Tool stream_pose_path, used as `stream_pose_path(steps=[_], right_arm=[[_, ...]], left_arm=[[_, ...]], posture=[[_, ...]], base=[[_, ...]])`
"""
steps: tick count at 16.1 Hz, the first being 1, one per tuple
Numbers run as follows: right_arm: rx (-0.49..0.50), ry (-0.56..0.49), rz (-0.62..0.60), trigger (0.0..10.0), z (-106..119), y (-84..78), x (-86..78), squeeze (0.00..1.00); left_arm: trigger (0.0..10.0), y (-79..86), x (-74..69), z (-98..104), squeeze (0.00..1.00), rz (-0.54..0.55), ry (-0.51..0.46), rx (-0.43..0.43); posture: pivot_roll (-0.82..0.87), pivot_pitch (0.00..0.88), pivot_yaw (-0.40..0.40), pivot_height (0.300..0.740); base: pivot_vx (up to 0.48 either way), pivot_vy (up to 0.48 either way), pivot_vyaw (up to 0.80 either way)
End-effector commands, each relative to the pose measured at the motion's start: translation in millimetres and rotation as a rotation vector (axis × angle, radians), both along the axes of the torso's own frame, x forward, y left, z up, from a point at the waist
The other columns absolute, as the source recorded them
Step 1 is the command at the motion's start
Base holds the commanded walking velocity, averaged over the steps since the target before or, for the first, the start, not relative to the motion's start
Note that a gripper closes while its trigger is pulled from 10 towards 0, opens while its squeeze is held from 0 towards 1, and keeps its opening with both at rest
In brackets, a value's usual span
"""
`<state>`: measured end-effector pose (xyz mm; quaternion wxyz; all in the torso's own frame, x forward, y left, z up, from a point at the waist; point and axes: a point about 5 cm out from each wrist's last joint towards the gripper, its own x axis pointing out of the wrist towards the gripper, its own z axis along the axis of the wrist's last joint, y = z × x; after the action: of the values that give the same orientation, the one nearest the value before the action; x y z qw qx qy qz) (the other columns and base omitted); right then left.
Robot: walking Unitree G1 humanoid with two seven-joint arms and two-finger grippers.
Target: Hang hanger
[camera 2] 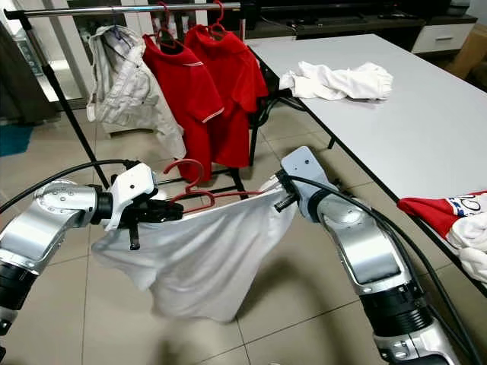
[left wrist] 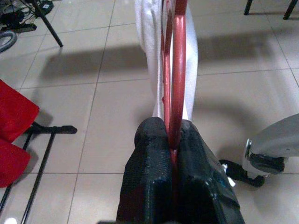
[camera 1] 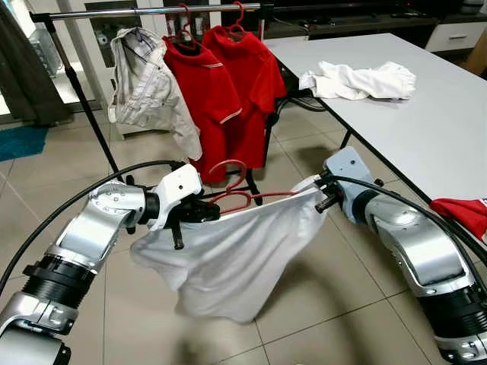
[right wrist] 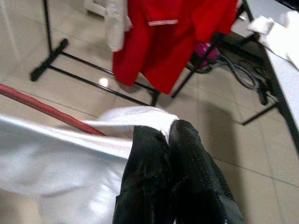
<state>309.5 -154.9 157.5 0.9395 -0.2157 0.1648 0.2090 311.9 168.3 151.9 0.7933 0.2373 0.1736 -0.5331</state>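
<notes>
Hanger (camera 1: 232, 196), red, carrying a white shirt (camera 1: 228, 258), held low between both arms, well below the rail (camera 1: 152, 11) and in front of the rack.

Left to right:

Left gripper (left wrist: 174, 140): black fingers (left wrist: 149, 168) pressed together on the red wire of the hanger, seen plainly in the left wrist view; cloth draped just past the grip.

Hook of the hanger pointing up, free, touching nothing, not yet over the rail.

White shirt sagging between the two arms, its lower hem hanging near the floor (camera 1: 342, 319).

Right gripper (right wrist: 170, 135): fingers closed on a bunched fold of the white shirt at the far shoulder end, the red wire just beside it.

Behind, on the rail: a pale jacket (camera 1: 148, 84) and two red shirts (camera 1: 228, 84) already hung, bare rail showing to either side of them.

To the right, a table (camera 1: 426, 129) with a white garment (camera 1: 361, 80) and a red one (camera 1: 464, 213) lying on it.

Judged progress: shirt only partly on the hanger, grip secure. Left to do: pull the right shoulder over the hanger's end, lift, carry toward the rack, set the hook over the rail, let go with both.
</notes>
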Motion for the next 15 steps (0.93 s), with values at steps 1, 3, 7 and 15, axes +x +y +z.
stream_pose_path(steps=[1,3,7,15], right_arm=[[0.020,-0.002,0.042,0.0,2,9.8,-2.9,0.00],[0.011,0.027,0.069,0.0,-5,13.4,-6.9,0.00],[-0.099,0.137,0.055,0.0,-39,-3.9,-16.3,0.00],[0.053,-0.070,-0.204,0.0,-4,-42.8,15.2,0.00]], left_arm=[[0.0,-3.8,2.0,7,0.00,-0.015,-0.030,-0.006],[0.0,-4.7,1.7,10,0.00,-0.025,-0.035,-0.009],[0.0,10.9,2.7,21,0.00,-0.010,-0.050,0.005],[0.0,15.9,-15.0,17,0.00,-0.099,0.022,0.057]], posture=[[-0.12,0.000,0.018,0.740],[-0.12,0.000,0.020,0.740],[-0.12,0.000,0.020,0.740],[-0.12,0.000,0.015,0.740]], base=[[0.000,0.000,0.00],[0.000,0.000,0.00],[0.000,0.000,0.00],[0.000,0.000,0.00]])
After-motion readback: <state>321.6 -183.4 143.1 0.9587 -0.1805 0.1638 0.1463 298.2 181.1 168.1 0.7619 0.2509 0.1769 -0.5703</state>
